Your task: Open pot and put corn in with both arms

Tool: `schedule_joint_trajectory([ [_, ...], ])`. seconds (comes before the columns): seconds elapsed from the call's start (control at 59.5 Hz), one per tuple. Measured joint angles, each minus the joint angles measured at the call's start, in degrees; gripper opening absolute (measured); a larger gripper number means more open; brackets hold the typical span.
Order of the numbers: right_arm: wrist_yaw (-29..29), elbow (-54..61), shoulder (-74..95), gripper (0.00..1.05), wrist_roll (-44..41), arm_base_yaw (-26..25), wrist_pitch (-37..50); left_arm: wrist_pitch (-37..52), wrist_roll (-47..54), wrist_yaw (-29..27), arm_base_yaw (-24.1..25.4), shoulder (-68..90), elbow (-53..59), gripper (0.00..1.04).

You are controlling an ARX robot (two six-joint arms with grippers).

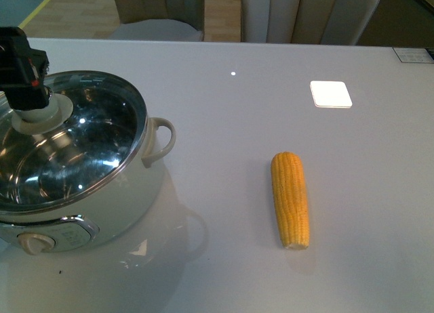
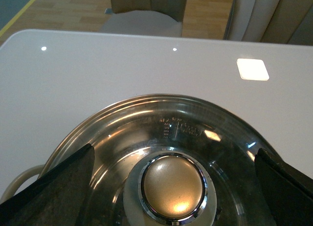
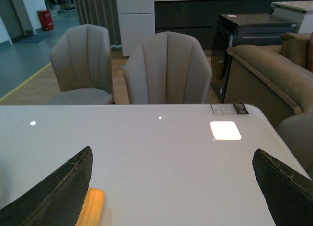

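Left gripper (image 2: 174,152) first: its jaws stand wide, one finger (image 2: 63,187) on each side of the lid knob (image 2: 172,188), with nothing clamped yet. I read that as lining up for a pinch, since the knob is the only place to lift the lid from.

Working down by size, the table (image 1: 224,123) is white and glossy, with chairs (image 3: 166,69) beyond its far edge. The pot (image 1: 115,191) sits at the near left, its loop handle (image 1: 161,140) pointing toward the middle and its dial (image 1: 35,242) facing me. The glass lid (image 1: 88,143) is seated in the rim, so the pot is shut and the opening step is not done. The corn (image 1: 290,199) lies flat on the bare table, well apart from the pot on its right, with its length running away from me. That puts it on the right arm's side, which suits a two-arm split.

As for pose, the left arm comes in from above with the gripper pointing down over the middle of the lid. The front view shows only its black wrist block above the knob. The right gripper (image 3: 173,152) is outside the front view. Its own camera shows it spread wide and empty above the table, with the tip of the corn peeking past one finger. I judge it is waiting near the cob until the lid is off.
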State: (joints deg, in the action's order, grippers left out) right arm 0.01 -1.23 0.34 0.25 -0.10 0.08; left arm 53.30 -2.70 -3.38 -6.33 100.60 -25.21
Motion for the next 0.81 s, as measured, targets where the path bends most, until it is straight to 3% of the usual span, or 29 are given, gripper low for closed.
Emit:
schedule_joint_trajectory([
  [0.638, 0.0, 0.0, 0.0, 0.96, 0.0, 0.0, 0.0, 7.0, 2.9, 0.4, 0.4, 12.7, -3.0, 0.98],
  [0.806, 0.0, 0.0, 0.0, 0.96, 0.0, 0.0, 0.0, 8.2, 2.3, 0.7, 0.3, 13.9, -3.1, 0.71],
])
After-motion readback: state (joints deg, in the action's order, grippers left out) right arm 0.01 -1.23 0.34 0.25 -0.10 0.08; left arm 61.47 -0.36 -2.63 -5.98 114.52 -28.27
